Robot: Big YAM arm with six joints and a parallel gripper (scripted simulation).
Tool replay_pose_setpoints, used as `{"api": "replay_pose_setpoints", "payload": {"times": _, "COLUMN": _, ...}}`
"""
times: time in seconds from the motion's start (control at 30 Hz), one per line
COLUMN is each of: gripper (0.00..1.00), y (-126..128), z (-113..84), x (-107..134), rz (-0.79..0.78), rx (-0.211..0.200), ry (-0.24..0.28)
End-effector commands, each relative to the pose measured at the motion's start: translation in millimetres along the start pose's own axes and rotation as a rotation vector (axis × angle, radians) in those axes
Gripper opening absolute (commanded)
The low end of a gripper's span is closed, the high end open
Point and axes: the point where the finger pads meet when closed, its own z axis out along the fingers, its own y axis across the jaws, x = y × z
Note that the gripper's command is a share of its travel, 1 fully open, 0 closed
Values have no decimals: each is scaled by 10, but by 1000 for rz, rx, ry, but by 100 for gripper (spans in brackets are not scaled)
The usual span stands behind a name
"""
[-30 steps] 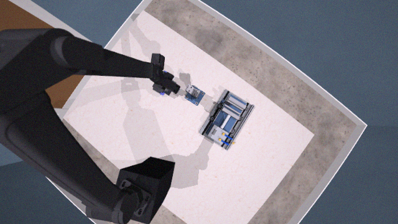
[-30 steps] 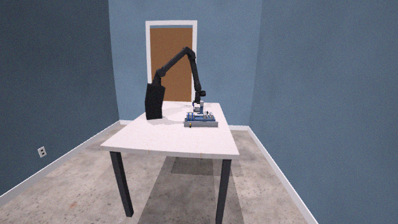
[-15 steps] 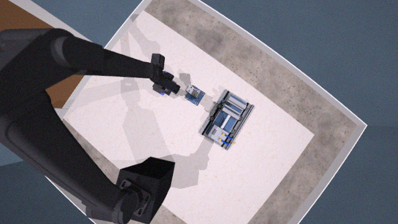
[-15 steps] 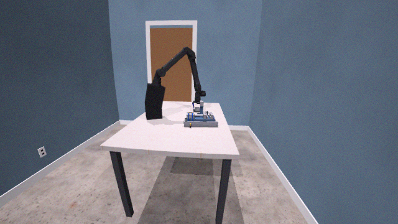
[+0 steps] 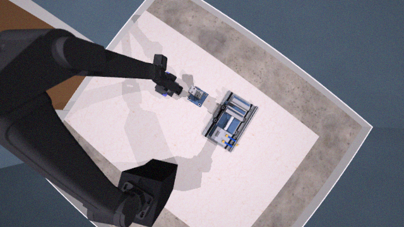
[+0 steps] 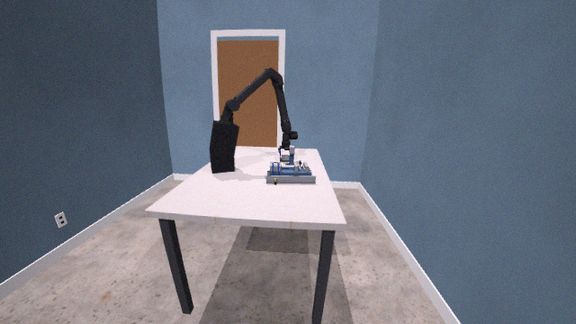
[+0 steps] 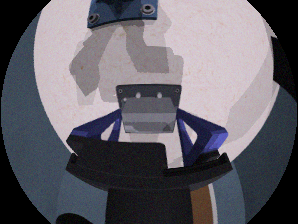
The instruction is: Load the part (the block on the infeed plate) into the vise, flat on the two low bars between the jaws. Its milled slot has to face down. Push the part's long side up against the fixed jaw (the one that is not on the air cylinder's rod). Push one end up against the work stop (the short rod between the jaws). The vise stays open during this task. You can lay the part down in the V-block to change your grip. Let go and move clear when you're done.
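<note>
Over at the far side of the pale table point(image 5: 268, 157) point(image 6: 247, 204) point(image 7: 215, 60) from the exterior camera, I have the gripper point(image 5: 169, 84) point(image 6: 285, 152) point(image 7: 149, 112) pointing down with its fingers set wide, though short of their full spread. From the wrist I see the part point(image 7: 149, 107), a stepped grey block, lying low between the two blue fingers, one on either side of it. The fingers are open around it rather than clamped; whether either tip brushes its sides I can't honestly judge from this view. A darker plate edge with small fasteners shows along one side of the block, probably the infeed plate point(image 7: 149, 88). From above, my own black wrist covers that spot. Just beyond the gripper, on the way to the vise point(image 5: 218, 133) point(image 6: 292, 179), the V-block point(image 5: 197, 93) stands on its blue base point(image 5: 199, 103) point(image 7: 122, 16), with bolts at the corners. The vise lies past it, near the blue base, with space between its jaws and blue lines and yellow fittings at one end. Well off to the side, the black pedestal point(image 5: 165, 178) point(image 6: 223, 148) carries the arm point(image 5: 123, 64) point(image 6: 252, 90), which arches high over the table before dropping to the gripper.

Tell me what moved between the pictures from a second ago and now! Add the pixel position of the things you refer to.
Nothing that I can see. The open hand point(image 5: 167, 84) point(image 6: 285, 154) point(image 7: 149, 112) looks to be in the same place, and the vise point(image 5: 234, 112) point(image 6: 292, 179) hasn't moved either.
</note>
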Motion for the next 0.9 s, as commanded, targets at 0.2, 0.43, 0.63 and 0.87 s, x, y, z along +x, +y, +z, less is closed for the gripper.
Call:
{"api": "replay_pose_setpoints", "payload": {"times": 0.2, "gripper": 81, "y": 89, "z": 69, "x": -18, "rz": -5, "rx": -10, "ry": 5}}
{"api": "replay_pose_setpoints", "payload": {"times": 0.43, "gripper": 0, "y": 89, "z": 69, "x": -18, "rz": -5, "rx": -10, "ry": 5}}
{"api": "replay_pose_setpoints", "payload": {"times": 0.63, "gripper": 0, "y": 82, "z": 69, "x": -20, "rz": -5, "rx": -8, "ry": 4}}
{"api": "replay_pose_setpoints", "payload": {"times": 0.87, "gripper": 0, "y": 82, "z": 69, "x": -20, "rz": -5, "rx": -8, "ry": 4}}
